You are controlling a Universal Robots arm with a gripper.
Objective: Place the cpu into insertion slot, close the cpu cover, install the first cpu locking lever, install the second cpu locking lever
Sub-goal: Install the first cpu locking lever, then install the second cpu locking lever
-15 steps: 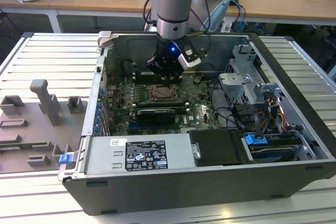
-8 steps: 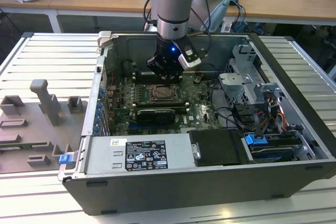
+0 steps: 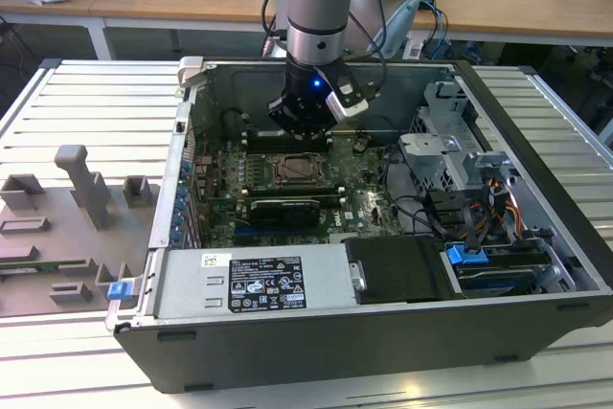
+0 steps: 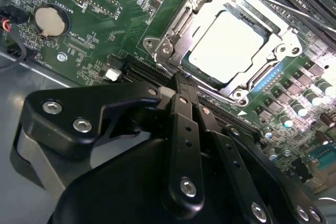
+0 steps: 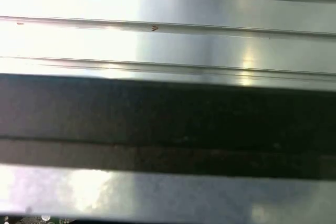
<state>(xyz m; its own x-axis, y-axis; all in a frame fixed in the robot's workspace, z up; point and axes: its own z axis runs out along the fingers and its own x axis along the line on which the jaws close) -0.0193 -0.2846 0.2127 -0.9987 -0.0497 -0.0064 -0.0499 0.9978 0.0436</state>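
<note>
Cpu (image 4: 231, 45), flat pale square, framed in silver.

Silver arm (image 3: 316, 7) with pale blue joint cap, black screw-studded gripper (image 4: 181, 98), dark cables

white label (image 3: 254, 283) on PSU, print unreadable

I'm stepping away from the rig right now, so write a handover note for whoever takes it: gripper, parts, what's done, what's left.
Gripper: hangs low over the board, right beside the slot, inside the open case.
Cpu: seated flat in the slot.
Cover: lies down over the cpu, whose face shows through its window.
Done: cpu placed, cover apparently closed.
Left: the two levers. A thin rod runs along one side of the slot; whether either lever is latched cannot be told, so check both.
</note>
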